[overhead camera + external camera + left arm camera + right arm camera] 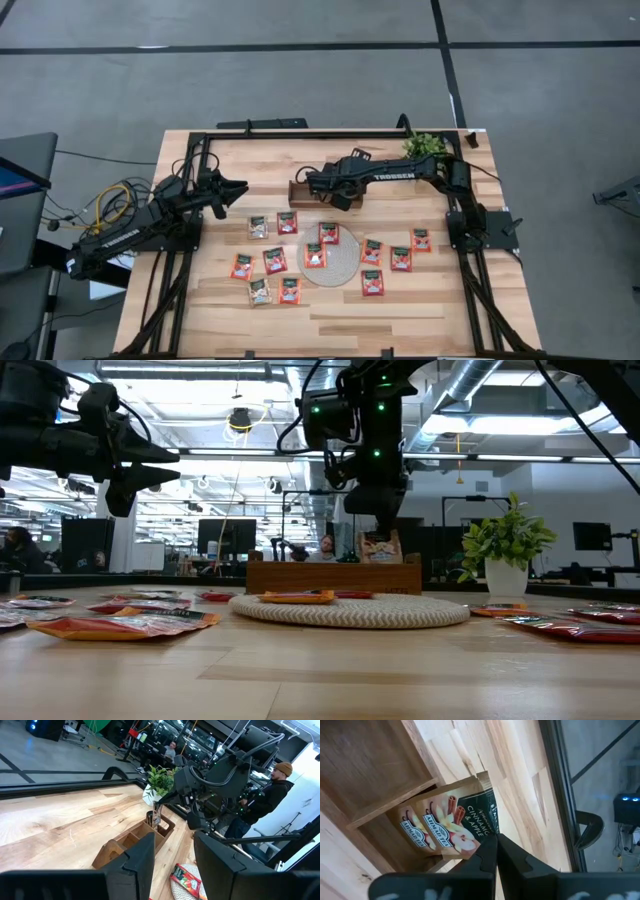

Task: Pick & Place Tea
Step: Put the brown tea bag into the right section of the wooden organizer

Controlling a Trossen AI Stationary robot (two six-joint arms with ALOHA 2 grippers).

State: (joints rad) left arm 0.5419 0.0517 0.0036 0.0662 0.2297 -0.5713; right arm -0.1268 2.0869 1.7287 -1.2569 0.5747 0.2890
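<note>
The right gripper [494,851] has its fingers pressed together on the top edge of a tea sachet [451,822] printed with cinnamon and apple, holding it upright in an end compartment of the wooden tray [380,775], beside a second, pale sachet standing there. In the high view this gripper [342,196] sits at the tray [300,192], upper centre of the frame; the tray's other compartments are hard to make out there. In the low view the pinched sachet [378,547] pokes above the tray wall [333,577].

The left gripper [238,190] hangs at centre left, fingers apart and holding nothing.

More sachets lie flat across the counter [400,315], two on the round mat [335,262]. A potted plant [427,146] stands at the upper right corner.
</note>
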